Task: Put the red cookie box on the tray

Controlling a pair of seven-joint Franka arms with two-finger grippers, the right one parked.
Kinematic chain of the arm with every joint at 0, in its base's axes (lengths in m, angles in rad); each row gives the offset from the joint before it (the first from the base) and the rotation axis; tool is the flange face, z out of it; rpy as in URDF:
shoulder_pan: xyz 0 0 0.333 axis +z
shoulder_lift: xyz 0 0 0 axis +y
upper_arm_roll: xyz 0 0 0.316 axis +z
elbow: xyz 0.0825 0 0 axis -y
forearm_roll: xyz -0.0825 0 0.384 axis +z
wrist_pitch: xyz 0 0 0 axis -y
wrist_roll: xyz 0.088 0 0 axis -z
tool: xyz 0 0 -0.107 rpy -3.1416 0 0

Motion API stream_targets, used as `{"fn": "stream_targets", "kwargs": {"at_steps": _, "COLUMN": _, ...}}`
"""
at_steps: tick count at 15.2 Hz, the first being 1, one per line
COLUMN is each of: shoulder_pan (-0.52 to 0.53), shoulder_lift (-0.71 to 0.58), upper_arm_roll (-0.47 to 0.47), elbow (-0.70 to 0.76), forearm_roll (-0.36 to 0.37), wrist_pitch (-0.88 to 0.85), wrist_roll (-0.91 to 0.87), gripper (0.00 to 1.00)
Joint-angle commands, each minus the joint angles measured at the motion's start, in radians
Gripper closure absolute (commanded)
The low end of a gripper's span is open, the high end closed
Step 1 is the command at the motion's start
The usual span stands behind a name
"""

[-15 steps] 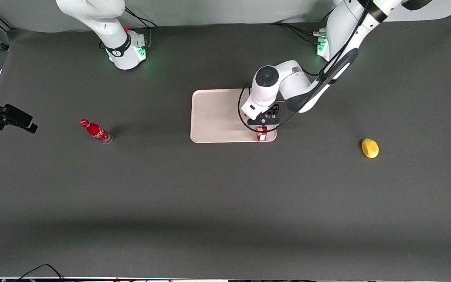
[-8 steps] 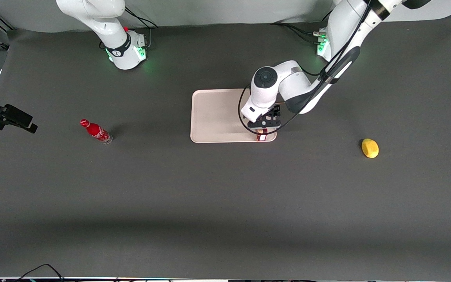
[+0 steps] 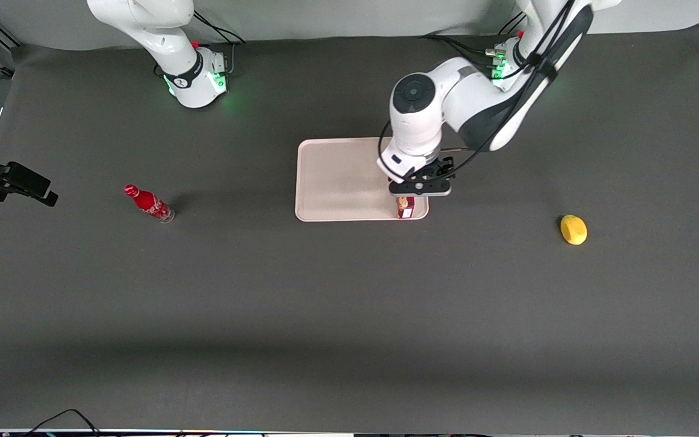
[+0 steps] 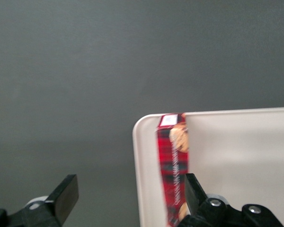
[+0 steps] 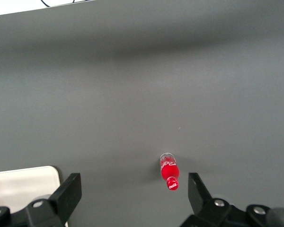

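On the corner of the large pale pinkish-beige plastic tray (image 3: 337, 182) nearest the front camera, toward the working arm's end, stands the long flat dark-red cookie box (image 3: 405, 207); it rests on a narrow long edge just inside the low rim, so the placing looks done; only the arm's retreat seems left. Its long axis runs along the tray's short side, from the near corner away from the camera; its white-label end (image 4: 169, 120) points at that corner, its cookie-printed face turned toward the tray's middle. Above the box, slightly farther from the camera, hangs the left arm's black two-finger gripper (image 3: 420, 187); its fingers (image 4: 65, 196) are spread wide, gripping nothing, one over the tray beside the box, one over bare table.
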Motion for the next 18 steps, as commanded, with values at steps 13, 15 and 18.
{"fn": "stream_targets", "kwargs": {"at_steps": 13, "shoulder_pan": 0.035, "shoulder_lift": -0.424, "upper_arm_roll": 0.633, "elbow": 0.170, "forearm_roll": -0.321, "wrist_pitch": -0.353, "wrist_roll": 0.750, "gripper": 0.00}}
{"fn": "stream_targets", "kwargs": {"at_steps": 15, "shoulder_pan": 0.035, "shoulder_lift": -0.418, "upper_arm_roll": 0.634, "elbow": 0.194, "forearm_roll": -0.321, "wrist_pitch": -0.354, "wrist_roll": 0.753, "gripper": 0.00}}
{"fn": "stream_targets", "kwargs": {"at_steps": 18, "shoulder_pan": 0.035, "shoulder_lift": -0.313, "upper_arm_roll": 0.637, "elbow": 0.280, "forearm_roll": -0.319, "wrist_pitch": -0.340, "wrist_roll": 0.755, "gripper": 0.00}}
